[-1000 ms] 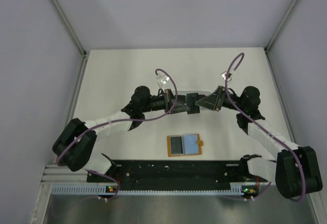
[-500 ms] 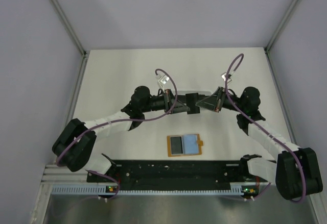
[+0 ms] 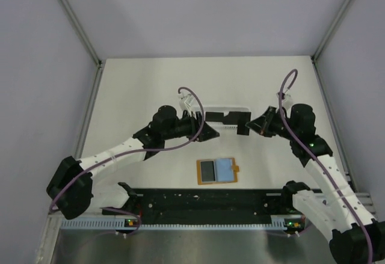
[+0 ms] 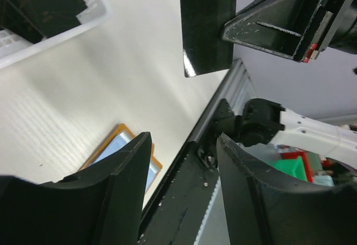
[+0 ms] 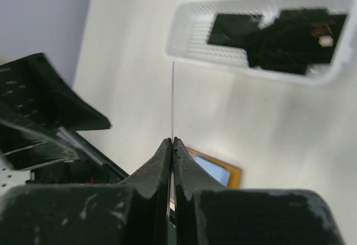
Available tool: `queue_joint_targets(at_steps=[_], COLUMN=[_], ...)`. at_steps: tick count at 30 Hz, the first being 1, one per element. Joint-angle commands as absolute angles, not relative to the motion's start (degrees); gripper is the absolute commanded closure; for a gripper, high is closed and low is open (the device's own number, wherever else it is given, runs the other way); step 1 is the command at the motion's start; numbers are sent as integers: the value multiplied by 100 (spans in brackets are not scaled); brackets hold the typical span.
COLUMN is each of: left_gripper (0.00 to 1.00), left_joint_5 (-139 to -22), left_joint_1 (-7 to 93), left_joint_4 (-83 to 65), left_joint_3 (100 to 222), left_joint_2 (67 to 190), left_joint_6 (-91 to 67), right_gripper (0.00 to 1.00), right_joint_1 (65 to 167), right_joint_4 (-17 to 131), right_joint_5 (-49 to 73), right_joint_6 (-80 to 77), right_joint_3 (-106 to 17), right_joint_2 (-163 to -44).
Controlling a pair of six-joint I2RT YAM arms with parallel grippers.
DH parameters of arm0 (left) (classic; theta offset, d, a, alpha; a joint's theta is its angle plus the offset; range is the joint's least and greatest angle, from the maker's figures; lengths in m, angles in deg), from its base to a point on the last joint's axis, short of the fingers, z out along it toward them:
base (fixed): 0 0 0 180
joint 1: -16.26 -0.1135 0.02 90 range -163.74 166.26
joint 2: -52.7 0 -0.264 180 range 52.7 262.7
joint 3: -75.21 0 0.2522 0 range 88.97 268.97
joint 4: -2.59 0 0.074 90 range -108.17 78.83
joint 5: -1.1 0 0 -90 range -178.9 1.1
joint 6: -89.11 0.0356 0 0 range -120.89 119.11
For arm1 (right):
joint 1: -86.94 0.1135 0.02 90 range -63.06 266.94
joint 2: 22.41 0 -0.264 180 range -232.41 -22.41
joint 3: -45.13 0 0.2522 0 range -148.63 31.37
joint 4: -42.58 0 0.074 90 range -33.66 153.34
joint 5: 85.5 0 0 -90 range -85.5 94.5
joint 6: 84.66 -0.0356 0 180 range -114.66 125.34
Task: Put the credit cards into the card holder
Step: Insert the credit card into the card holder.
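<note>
Above the middle of the table (image 3: 138, 89), the right gripper (image 5: 172, 142) had its jaws pressed together on a dark card (image 4: 207, 24), pinching it by one edge. From the right wrist the card showed edge-on, as a thin line rising from between the fingertips. From the left wrist its flat face showed, glossy black and lifted clear of the table, with the right gripper's fingers on its right side.

The left gripper (image 4: 181, 144) hung near the card, pointing toward it, with its jaws standing apart and nothing between them. It was not touching the card.

A white tray (image 5: 189, 33) with perforated walls lay on the table just beyond the two grippers. More dark cards (image 5: 268, 33) lay overlapping inside it, and one of them bore a small pale square.

The holder (image 3: 217, 171) lay open and flat on the table, closer to the arm bases than either gripper and roughly midway between the two arms. It was apart from the tray and from both grippers. From above it showed an orange border, a dark rectangle on its left half, a pale blue one on its right half and a small tab on the right edge. Whether the dark rectangle was a card could not be told.
</note>
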State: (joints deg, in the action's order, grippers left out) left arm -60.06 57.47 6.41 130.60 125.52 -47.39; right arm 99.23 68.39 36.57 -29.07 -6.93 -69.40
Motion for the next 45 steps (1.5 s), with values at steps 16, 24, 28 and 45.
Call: queue_joint_targets(at_steps=[16, 24, 28, 45], left_gripper=[100, 100, 100, 100], left_joint_5=[-8679, -8838, -8838, -9119], left_joint_1=[7603, 7884, 8016, 8271], left_joint_4=[-318, 139, 359, 447], left_joint_3=[12738, 12351, 12325, 12703], left_joint_2=[13162, 13154, 13241, 13980], left_joint_6=[-4343, -4668, -4686, -4713], right_gripper=[100, 100, 100, 100], right_joint_1=[12833, 13211, 13448, 13985], right_joint_4=[9914, 9449, 9273, 9492], right_joint_5=[706, 503, 476, -552], right_joint_6=[-3921, -4458, -4546, -4906], right_joint_3=[-731, -493, -554, -555], right_joint_2=[-7119, -7224, -7566, -8016])
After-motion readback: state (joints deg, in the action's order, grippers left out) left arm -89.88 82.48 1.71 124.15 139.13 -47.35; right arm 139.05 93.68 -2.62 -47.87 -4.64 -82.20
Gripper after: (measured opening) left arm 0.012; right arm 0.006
